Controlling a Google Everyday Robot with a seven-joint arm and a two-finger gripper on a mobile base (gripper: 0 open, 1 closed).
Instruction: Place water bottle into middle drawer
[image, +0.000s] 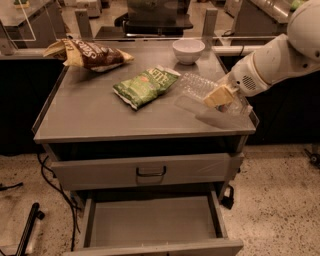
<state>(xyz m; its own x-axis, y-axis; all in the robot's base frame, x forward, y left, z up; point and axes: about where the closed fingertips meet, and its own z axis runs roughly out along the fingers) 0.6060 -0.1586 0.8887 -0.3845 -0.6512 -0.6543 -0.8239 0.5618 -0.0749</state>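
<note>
The water bottle (196, 86) is clear crinkled plastic and lies on its side at the right of the cabinet top (90, 120). My gripper (219, 96), on a white arm coming in from the upper right, is down at the bottle's right end and touches it or nearly does. The middle drawer (150, 225) is pulled out below, at the bottom of the view, with a bare grey floor. It sits well below and to the left of the gripper.
A green chip bag (145, 86) lies mid-top, left of the bottle. A brown chip bag (87, 54) lies at the back left and a white bowl (188, 50) at the back. A shut drawer front with a black bar handle (151, 172) sits above the open drawer.
</note>
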